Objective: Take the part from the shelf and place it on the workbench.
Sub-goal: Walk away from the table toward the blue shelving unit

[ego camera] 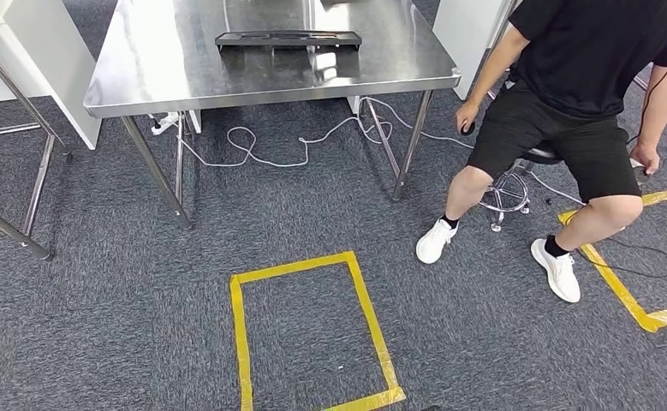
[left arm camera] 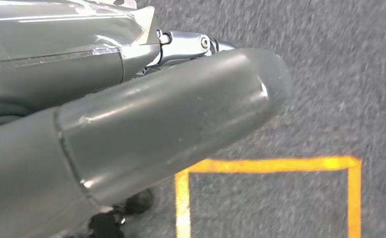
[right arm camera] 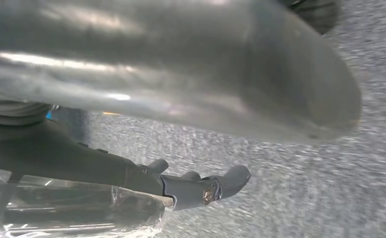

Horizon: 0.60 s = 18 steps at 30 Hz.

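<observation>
right hand (right arm camera: 191, 183) blurred, open and empty above the floor

A flat black part (ego camera: 288, 38) lies on the steel workbench (ego camera: 184, 77), toward its far side.

Seated person (ego camera: 569, 103) beside workbench (ego camera: 261, 68)

I stand in what looks like a robotics lab or test workshop; before me is a stainless-steel workbench (ego camera: 270, 68) on bare metal legs, its surface carrying a flat black tray (ego camera: 288, 38); the floor is grey carpet tile (ego camera: 98, 300) marked with yellow tape rectangles (ego camera: 312, 334), another at the right (ego camera: 646, 257); white cables (ego camera: 295, 150) trail loose under the bench; white partition panels (ego camera: 30, 60) stand beside it; a person (ego camera: 569, 111) in black sits on a chrome stool (ego camera: 509, 188) close by.
</observation>
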Tool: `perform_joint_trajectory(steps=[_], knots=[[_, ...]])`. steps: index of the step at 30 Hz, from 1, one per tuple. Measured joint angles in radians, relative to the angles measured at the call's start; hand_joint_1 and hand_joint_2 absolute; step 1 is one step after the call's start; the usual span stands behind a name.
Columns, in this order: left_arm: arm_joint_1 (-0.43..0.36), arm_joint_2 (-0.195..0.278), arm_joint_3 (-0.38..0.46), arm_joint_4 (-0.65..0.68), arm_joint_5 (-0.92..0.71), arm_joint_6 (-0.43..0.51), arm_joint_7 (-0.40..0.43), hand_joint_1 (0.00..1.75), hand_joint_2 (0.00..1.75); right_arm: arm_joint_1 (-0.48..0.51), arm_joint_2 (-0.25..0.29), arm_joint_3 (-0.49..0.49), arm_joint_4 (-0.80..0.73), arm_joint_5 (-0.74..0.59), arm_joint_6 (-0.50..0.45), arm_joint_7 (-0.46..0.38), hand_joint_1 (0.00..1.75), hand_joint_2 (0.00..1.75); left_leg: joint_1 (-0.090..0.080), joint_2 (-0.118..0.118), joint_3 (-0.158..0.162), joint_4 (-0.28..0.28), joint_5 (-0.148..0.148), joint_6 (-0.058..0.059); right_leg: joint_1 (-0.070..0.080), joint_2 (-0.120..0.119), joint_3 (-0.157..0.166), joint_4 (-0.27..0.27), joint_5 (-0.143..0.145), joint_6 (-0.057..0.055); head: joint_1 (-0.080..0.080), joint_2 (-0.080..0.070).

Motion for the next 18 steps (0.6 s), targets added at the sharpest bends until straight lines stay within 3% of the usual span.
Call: perform_joint_trajectory(steps=[1, 3, 4, 5, 7, 8, 10, 11, 12, 13, 14, 15, 16, 17, 18], knots=[[0.000, 0.000, 0.000, 0.000, 0.000, 0.000, 0.000, 0.00, 0.00, -0.001, 0.000, 0.000, 0.000, 0.000, 0.000, 0.000, 0.00, 0.00, -0.001, 0.000, -0.013, 0.001, 0.013, -0.002, 0.001, 0.000, 0.052, -0.055, 0.020, 0.003, 0.000, 0.000], [-0.001, -0.001, -0.001, 0.000, 0.000, 0.000, 0.000, 0.00, 0.00, -0.006, -0.001, 0.001, 0.000, 0.003, 0.000, 0.000, 0.00, 0.00, -0.003, 0.000, -0.031, 0.002, 0.037, -0.011, 0.009, 0.002, 0.179, -0.225, 0.009, -0.013, -0.001, 0.000], [-0.001, -0.001, -0.001, 0.000, 0.000, 0.000, 0.001, 0.00, 0.00, -0.008, -0.001, 0.003, 0.000, 0.006, 0.001, -0.001, 0.00, 0.00, -0.003, 0.001, -0.036, 0.000, 0.050, -0.017, 0.014, 0.002, 0.221, -0.292, -0.005, -0.024, -0.002, 0.000], [-0.001, -0.001, -0.001, 0.000, 0.000, 0.000, 0.001, 0.00, 0.00, -0.009, -0.001, 0.004, 0.000, 0.008, 0.001, -0.001, 0.00, 0.00, -0.002, 0.002, -0.038, -0.004, 0.061, -0.023, 0.020, 0.003, 0.242, -0.334, -0.018, -0.034, -0.002, 0.000], [0.000, 0.000, -0.001, 0.000, 0.000, 0.000, 0.001, 0.00, 0.00, -0.009, -0.001, 0.009, 0.000, 0.012, 0.001, -0.001, 0.00, 0.00, 0.001, 0.001, -0.044, -0.009, 0.075, -0.036, 0.017, 0.002, 0.231, -0.348, -0.005, -0.049, -0.004, 0.000], [0.002, 0.000, -0.001, 0.000, 0.000, 0.000, 0.001, 0.00, 0.00, -0.008, -0.001, 0.011, 0.001, 0.015, 0.002, 0.000, 0.00, 0.00, 0.003, -0.001, -0.052, 0.002, 0.056, -0.041, 0.012, 0.000, 0.221, -0.350, 0.006, -0.059, -0.004, 0.000], [0.006, 0.001, -0.001, 0.000, 0.000, 0.000, 0.001, 0.00, 0.00, -0.007, 0.000, 0.016, 0.003, 0.019, 0.002, 0.000, 0.00, 0.00, 0.008, -0.007, -0.076, 0.078, -0.042, -0.050, 0.002, -0.005, 0.197, -0.352, 0.033, -0.081, -0.007, 0.000], [0.007, 0.001, -0.001, 0.000, 0.000, 0.000, 0.001, 0.00, 0.00, -0.006, 0.001, 0.018, 0.003, 0.019, 0.002, 0.000, 0.00, 0.00, 0.009, -0.008, -0.091, 0.142, -0.100, -0.055, 0.004, -0.006, 0.182, -0.351, 0.047, -0.087, -0.008, 0.000], [0.008, 0.002, -0.001, 0.000, 0.001, 0.000, 0.001, 0.00, 0.00, -0.005, 0.002, 0.020, 0.003, 0.021, 0.002, 0.000, 0.00, 0.00, 0.010, -0.008, -0.101, 0.209, -0.139, -0.060, 0.005, -0.007, 0.168, -0.350, 0.060, -0.089, -0.008, 0.000], [0.008, 0.002, -0.001, 0.000, 0.002, 0.000, 0.001, 0.00, 0.00, -0.005, 0.002, 0.021, 0.003, 0.023, 0.002, 0.000, 0.00, 0.00, 0.011, -0.009, -0.105, 0.264, -0.151, -0.064, 0.006, -0.008, 0.153, -0.347, 0.072, -0.088, -0.009, 0.000], [0.008, 0.002, -0.001, 0.000, 0.003, 0.000, 0.001, 0.00, 0.00, -0.005, 0.003, 0.023, 0.003, 0.025, 0.002, 0.000, 0.00, 0.00, 0.013, -0.008, -0.097, 0.293, -0.137, -0.068, 0.005, -0.008, 0.136, -0.342, 0.084, -0.086, -0.009, 0.000], [0.009, 0.002, -0.001, 0.000, 0.005, 0.000, 0.001, 0.00, 0.00, -0.004, 0.004, 0.024, 0.003, 0.028, 0.002, 0.001, 0.00, 0.00, 0.016, -0.008, -0.072, 0.287, -0.106, -0.071, 0.004, -0.008, 0.117, -0.333, 0.093, -0.082, -0.009, 0.000], [0.009, 0.003, -0.001, 0.000, 0.006, 0.000, 0.000, 0.00, 0.00, -0.004, 0.004, 0.025, 0.003, 0.031, 0.002, 0.001, 0.00, 0.00, 0.020, -0.008, -0.030, 0.246, -0.078, -0.072, 0.003, -0.008, 0.098, -0.322, 0.101, -0.077, -0.009, 0.000], [0.008, 0.003, -0.001, 0.000, 0.006, 0.000, -0.001, 0.00, 0.00, -0.004, 0.004, 0.025, 0.003, 0.033, 0.002, 0.002, 0.00, 0.00, 0.022, -0.008, 0.026, 0.179, -0.067, -0.073, 0.003, -0.008, 0.079, -0.309, 0.106, -0.072, -0.010, 0.000], [0.007, 0.003, -0.001, 0.000, 0.007, 0.000, -0.002, 0.00, 0.00, -0.005, 0.004, 0.025, 0.003, 0.034, 0.002, 0.002, 0.00, 0.00, 0.024, -0.010, 0.080, 0.106, -0.074, -0.072, 0.005, -0.008, 0.064, -0.295, 0.110, -0.067, -0.009, 0.000]])
